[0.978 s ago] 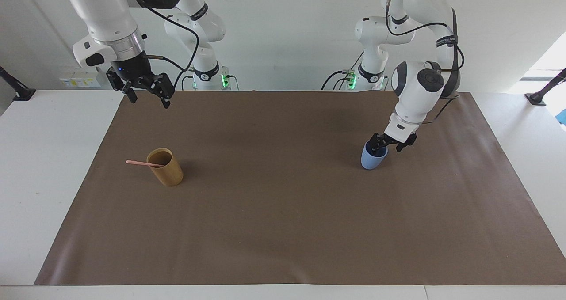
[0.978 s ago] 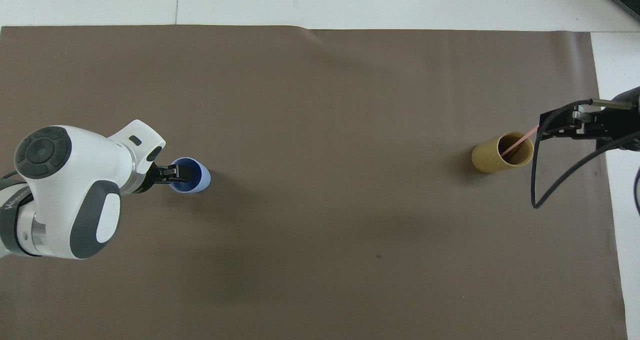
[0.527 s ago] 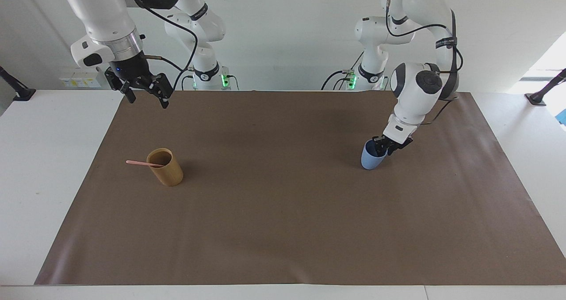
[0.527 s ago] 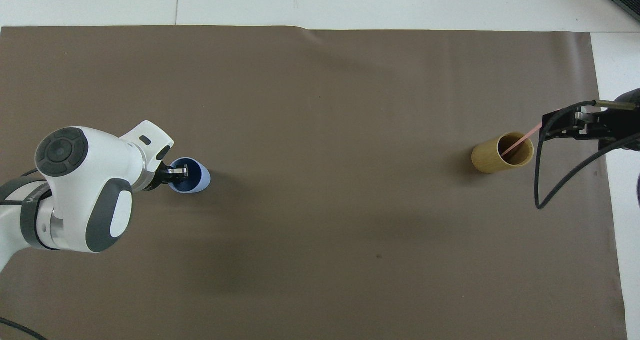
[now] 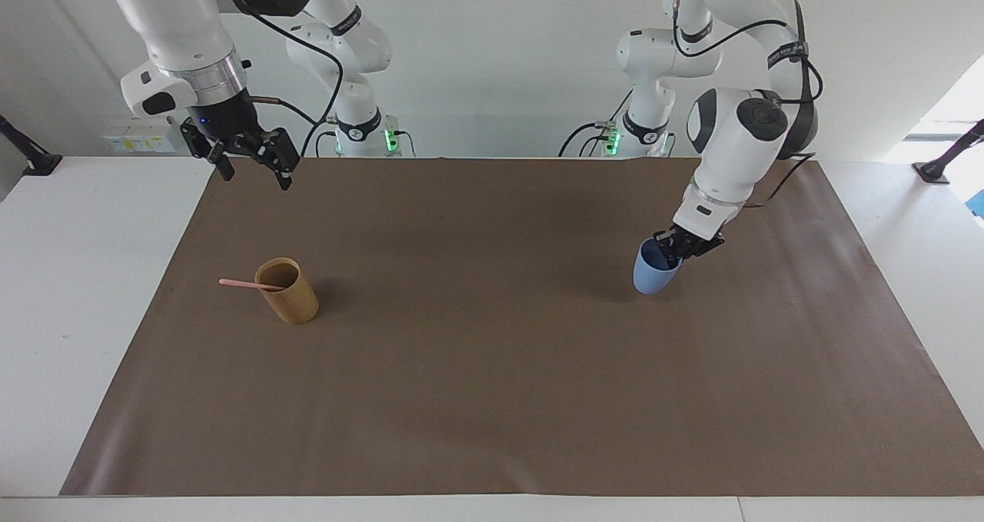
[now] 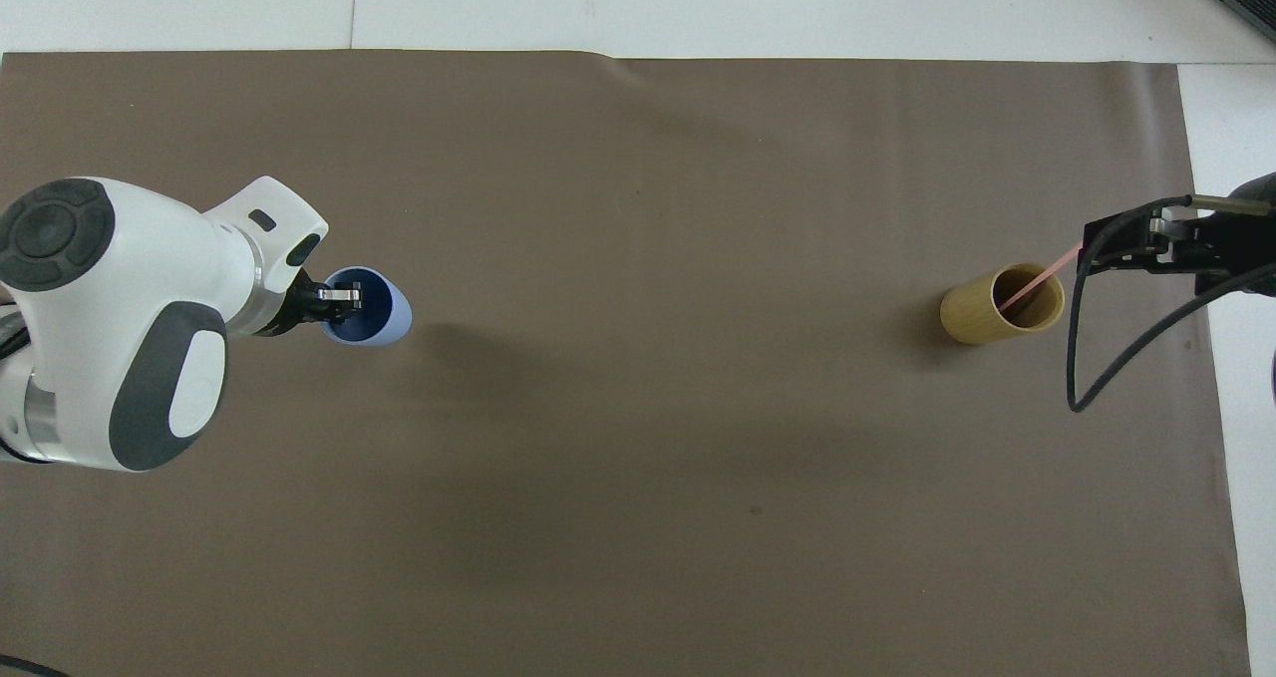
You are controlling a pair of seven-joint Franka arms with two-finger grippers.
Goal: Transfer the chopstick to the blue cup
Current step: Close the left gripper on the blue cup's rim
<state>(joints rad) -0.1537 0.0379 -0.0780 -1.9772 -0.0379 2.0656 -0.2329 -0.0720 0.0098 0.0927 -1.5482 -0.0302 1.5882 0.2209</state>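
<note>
No brand marks, labels or readable writing appear on either cup; the band on the left arm carries print too small to read.

The left gripper (image 5: 670, 250) is clamped on the rim of the blue cup (image 5: 652, 274), one finger inside the mouth, one outside. The cup is tilted, raised off the brown mat (image 5: 492, 399) at the left arm's end of the table (its base hangs clear of the surface, with its shadow cast just beside it).

The chopstick (image 5: 250, 284) stands slanted in the bamboo cup (image 5: 288, 291), which sits upright on the mat toward the right arm's end, well apart from the blue cup. The stick's upper end projects past the rim toward the mat's edge at that end.

The right gripper (image 5: 252, 170) hangs high with its fingers spread wide, holding nothing, near the middle of the mat's edge at the right arm's end. In the overhead view it overlaps the chopstick's outer tip.

The mat between the two cups is bare, giving open room for travel. White table (image 5: 69, 291) borders the mat on all sides but the arms' side.
</note>
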